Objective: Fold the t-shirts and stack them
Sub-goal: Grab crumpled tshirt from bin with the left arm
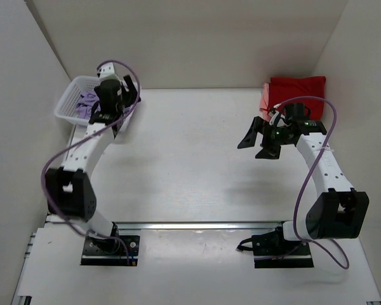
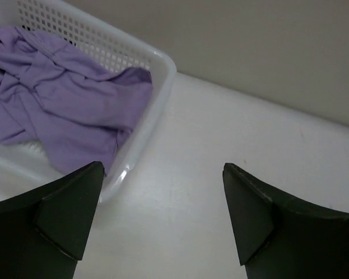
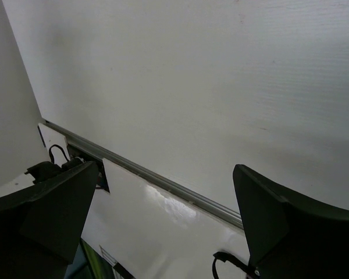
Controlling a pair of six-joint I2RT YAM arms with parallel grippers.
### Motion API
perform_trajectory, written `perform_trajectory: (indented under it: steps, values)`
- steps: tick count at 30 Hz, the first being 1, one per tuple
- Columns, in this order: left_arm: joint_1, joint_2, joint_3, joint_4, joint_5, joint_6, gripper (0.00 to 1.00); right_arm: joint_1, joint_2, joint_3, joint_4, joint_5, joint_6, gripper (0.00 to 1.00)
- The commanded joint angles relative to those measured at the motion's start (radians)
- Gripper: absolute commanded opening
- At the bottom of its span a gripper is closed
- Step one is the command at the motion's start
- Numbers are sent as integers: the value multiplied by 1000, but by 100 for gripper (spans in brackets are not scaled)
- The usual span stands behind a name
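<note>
The basket [image 1: 66,109] sits in the far left corner of the tabletop [image 1: 190,165], against the left wall, with a loose t-shirt [image 1: 87,101] heaped inside it. The left gripper [image 2: 163,168] hangs over the basket's near right corner, half above the tabletop beside it. In the far right corner an upper t-shirt [image 1: 298,89] lies on a lower t-shirt [image 1: 265,101], which pokes out at the left. The right gripper [image 1: 257,145] is in front of that stack, towards the middle.
</note>
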Motion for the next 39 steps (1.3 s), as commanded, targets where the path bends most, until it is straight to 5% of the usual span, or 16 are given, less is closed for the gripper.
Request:
perform_trajectory:
  steps: [1,2,3,6,10,18,23,26,28,29,30,31,32,33,39]
  values:
    - [46,208,220,27,-85,-9,90,-8,2,26,-88,20,-71,99]
    - [55,300,274,13,-88,-7,89,-8,-5,13,-79,16,-65,99]
    - [63,389,375,-7,-123,-38,67,-5,-7,-10,-79,10,-63,99]
    - [86,578,617,-77,-133,-111,28,7,-1,-59,-66,-12,-71,100]
    - [132,763,922,-240,-108,-143,15,32,30,-77,-63,-12,-80,99]
    - [218,869,861,-294,82,-269,57,-5,64,-87,-69,-18,-92,99]
    - [215,857,713,-200,110,-315,62,-7,85,-60,-82,-13,-103,99]
    - [218,902,725,-218,140,-310,74,-31,98,-65,-88,-7,-103,99]
    - [218,925,741,-226,169,-286,93,-37,90,-67,-89,-6,-103,99]
    - [221,927,731,-208,182,-281,92,-33,94,-60,-92,-10,-95,99]
    - [219,912,718,-177,191,-277,86,-30,99,-54,-94,-13,-97,100]
    - [226,891,687,-130,196,-281,67,-28,101,-53,-98,-10,-95,99]
    - [221,874,646,-95,200,-275,59,-24,105,-48,-94,-7,-100,100]
    - [221,837,617,-29,200,-278,32,-17,108,-42,-92,-12,-88,100]
    - [221,804,780,-111,101,-209,0,-17,124,-22,-63,-23,-82,99]
